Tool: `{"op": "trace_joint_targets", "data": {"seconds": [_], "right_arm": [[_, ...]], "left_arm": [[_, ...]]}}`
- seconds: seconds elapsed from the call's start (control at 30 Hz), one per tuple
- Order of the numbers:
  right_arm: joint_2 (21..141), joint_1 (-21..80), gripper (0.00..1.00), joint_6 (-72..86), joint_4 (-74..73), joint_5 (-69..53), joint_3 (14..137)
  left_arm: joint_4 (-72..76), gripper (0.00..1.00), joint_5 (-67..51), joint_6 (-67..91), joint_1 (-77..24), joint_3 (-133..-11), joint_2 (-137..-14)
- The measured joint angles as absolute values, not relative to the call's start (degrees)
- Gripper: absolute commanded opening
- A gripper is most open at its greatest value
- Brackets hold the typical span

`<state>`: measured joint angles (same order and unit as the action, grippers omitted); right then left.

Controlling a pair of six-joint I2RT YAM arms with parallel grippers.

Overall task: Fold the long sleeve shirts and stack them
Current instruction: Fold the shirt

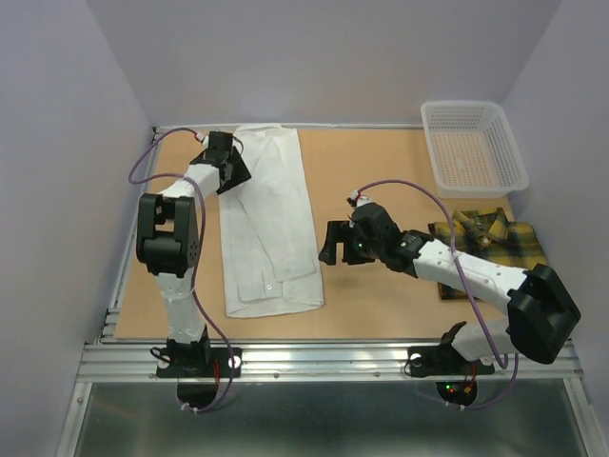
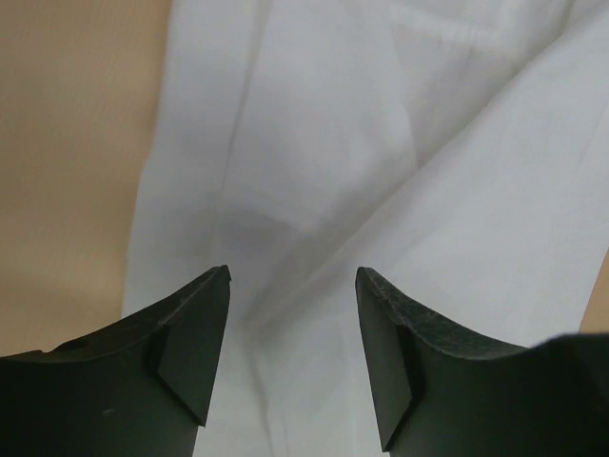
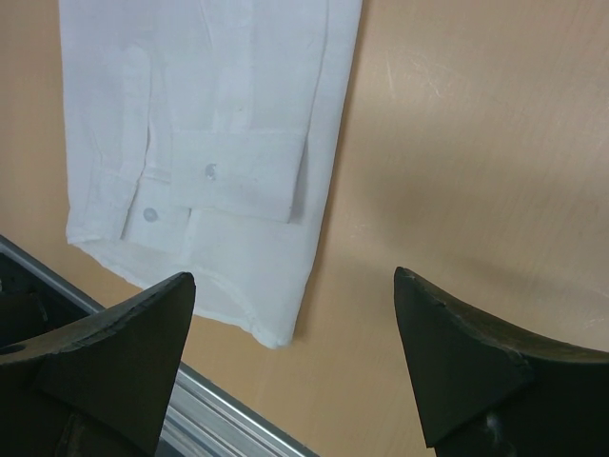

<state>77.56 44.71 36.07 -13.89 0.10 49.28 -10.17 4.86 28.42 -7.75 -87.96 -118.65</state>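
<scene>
We judge the crosswise fold pending: white shirt lies strip-folded on the bench, left pincer open over its far end, right pincer wide beside its near end; next, grip corners.

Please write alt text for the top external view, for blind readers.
A white shirt, folded into a long strip, lies on the table, left gripper over its far end, right gripper beside it, both open. A folded plaid shirt and a white basket sit at right.
</scene>
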Motion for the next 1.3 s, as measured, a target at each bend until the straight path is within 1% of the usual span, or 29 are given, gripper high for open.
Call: {"op": "trace_joint_targets", "data": {"seconds": [0.03,0.07,0.1,0.13,0.17,0.2,0.23,0.4,0.47,0.57,0.6,0.77,0.93,1.03,1.07,1.13,1.17,1.23,1.27,1.3], "right_arm": [[77.65,44.71,0.88,36.32,-13.93,-0.08,49.28],[77.65,44.71,0.87,36.62,-13.91,-0.38,49.28],[77.80,44.71,0.87,36.93,-13.87,-0.54,49.28],[78.19,44.73,0.85,37.56,-13.74,-1.08,49.28],[79.00,44.73,0.84,38.24,-13.65,-1.61,49.28],[79.77,44.73,0.84,38.57,-13.61,-2.00,49.28],[80.53,44.73,0.84,39.09,-13.61,-2.37,49.28],[85.73,44.73,0.83,41.87,-13.67,-4.54,49.28],[87.39,44.73,0.83,42.63,-13.69,-5.23,49.30],[90.21,44.84,0.82,44.25,-13.52,-6.57,49.36],[90.67,44.88,0.82,44.69,-13.52,-6.90,49.36],[94.48,45.52,0.80,47.40,-11.38,-9.69,51.68],[97.01,45.95,0.76,50.15,-6.85,-12.25,52.05],[98.48,46.11,0.70,51.83,-4.49,-13.52,52.45],[98.78,46.15,0.64,52.27,-4.05,-13.54,52.53],[99.59,46.22,0.56,52.80,-3.09,-13.54,52.77],[100.12,46.22,0.45,53.01,-2.70,-13.47,52.80],[100.84,46.19,0.32,53.45,-2.09,-13.13,52.84],[101.27,46.22,0.21,53.54,-2.02,-12.84,52.84],[101.47,46.22,0.18,53.71,-2.00,-12.21,52.84]], "left_arm": [[-11.46,0.76,4.82,28.62,-7.75,-84.40,-114.80],[-11.20,0.79,4.80,28.86,-7.77,-81.73,-112.07],[-11.42,0.85,4.73,29.04,-7.77,-77.93,-107.90],[-10.92,0.86,4.62,29.39,-7.77,-74.02,-103.96],[-11.03,0.93,4.51,29.78,-7.79,-70.15,-99.90],[-10.66,0.98,4.49,29.95,-7.79,-66.67,-96.53],[-11.49,0.99,4.38,30.20,-7.79,-62.74,-92.16],[-11.92,0.99,3.03,32.32,-7.77,-46.96,-76.73],[-12.51,0.99,2.20,33.32,-7.77,-41.82,-72.95],[-13.67,0.99,0.45,34.79,-7.77,-36.82,-71.11],[-13.72,0.99,-0.16,35.24,-7.77,-35.77,-71.07],[-14.63,0.90,-2.15,36.71,-7.77,-32.42,-69.47],[-14.46,0.88,-3.20,37.45,-7.77,-31.92,-68.38],[-14.31,0.87,-4.10,37.78,-7.77,-31.31,-68.42],[-14.11,0.86,-4.36,37.85,-7.77,-31.31,-68.47],[-13.89,0.86,-4.60,37.87,-7.77,-31.31,-68.53],[-13.65,0.85,-4.82,37.87,-7.77,-31.22,-68.53],[-13.30,0.85,-5.13,37.85,-7.77,-31.14,-68.71],[-12.91,0.85,-5.37,37.82,-7.77,-31.14,-68.93],[-12.49,0.85,-5.67,37.82,-7.77,-31.14,-69.21]]}}
